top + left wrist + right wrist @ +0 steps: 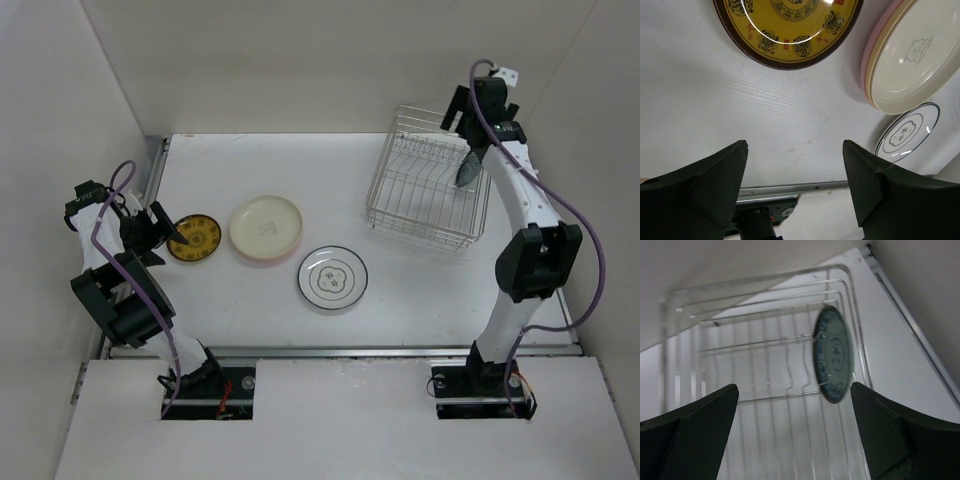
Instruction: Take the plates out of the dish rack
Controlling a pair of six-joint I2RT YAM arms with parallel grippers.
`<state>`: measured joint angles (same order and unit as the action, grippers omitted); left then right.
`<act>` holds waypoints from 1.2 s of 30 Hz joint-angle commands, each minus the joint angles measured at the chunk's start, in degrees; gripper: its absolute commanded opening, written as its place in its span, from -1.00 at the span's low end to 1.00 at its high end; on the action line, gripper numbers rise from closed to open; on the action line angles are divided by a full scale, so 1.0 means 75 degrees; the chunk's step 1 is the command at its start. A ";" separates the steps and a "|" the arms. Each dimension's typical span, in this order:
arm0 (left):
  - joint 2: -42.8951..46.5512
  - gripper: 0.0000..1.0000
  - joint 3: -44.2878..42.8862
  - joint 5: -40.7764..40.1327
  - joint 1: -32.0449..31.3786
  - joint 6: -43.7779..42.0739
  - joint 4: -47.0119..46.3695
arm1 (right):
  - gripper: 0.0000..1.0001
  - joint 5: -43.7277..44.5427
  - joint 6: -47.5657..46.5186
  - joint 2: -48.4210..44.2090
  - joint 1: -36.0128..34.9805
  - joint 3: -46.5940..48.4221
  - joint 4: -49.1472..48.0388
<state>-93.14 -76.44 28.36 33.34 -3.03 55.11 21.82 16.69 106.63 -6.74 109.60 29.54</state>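
Note:
The silver wire dish rack (428, 190) stands at the back right and holds one small teal plate (469, 168), upright in a slot at its right end. My right gripper (474, 138) hovers open above the rack; in the right wrist view the teal plate (834, 354) stands just ahead of the right finger, untouched, over the rack wires (765, 370). On the table lie a mustard plate (195, 238), a cream plate (266, 229) stacked on tan and pink ones, and a white dark-rimmed plate (333, 277). My left gripper (165, 230) is open and empty beside the mustard plate (790, 25).
The left wrist view shows the cream plate (912, 55) on its pink base (867, 65), the white plate (907, 132), and the table's metal front rail (790, 190). White walls enclose the table on three sides, close behind the rack.

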 commanded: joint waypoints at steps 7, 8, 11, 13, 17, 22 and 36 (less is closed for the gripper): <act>0.0208 0.48 -0.0003 -0.0019 -0.0016 -0.0229 0.0175 | 0.78 0.0500 0.0751 0.1263 0.0735 0.0047 0.0375; 0.0208 0.48 -0.0003 -0.0020 -0.0016 -0.0229 0.0175 | 0.74 0.0500 0.0752 0.1263 0.0839 -0.0069 0.0223; 0.0139 0.48 -0.0003 -0.0020 -0.0016 -0.0229 0.0175 | 0.56 0.0289 0.0752 0.1485 0.0992 -0.0270 0.0011; 0.0138 0.48 -0.0003 -0.0020 -0.0016 -0.0229 0.0175 | 0.51 0.0371 0.0821 0.1568 0.0993 -0.0188 0.0093; 0.0138 0.48 -0.0003 -0.0020 -0.0016 -0.0229 0.0175 | 0.51 0.0371 0.0822 0.1510 0.0993 -0.0362 0.0022; 0.0138 0.50 -0.0003 -0.0020 -0.0016 -0.0229 0.0175 | 0.48 0.0442 0.0682 0.0773 0.0993 -0.0761 -0.0247; 0.0068 0.55 -0.0003 -0.0020 -0.0086 -0.0229 0.0175 | 0.48 0.0594 0.0377 0.0172 0.1133 -0.0879 -0.0483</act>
<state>-93.14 -76.44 27.97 32.97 -3.88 55.11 25.21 20.32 104.95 0.86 101.51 25.93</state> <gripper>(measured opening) 0.771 0.743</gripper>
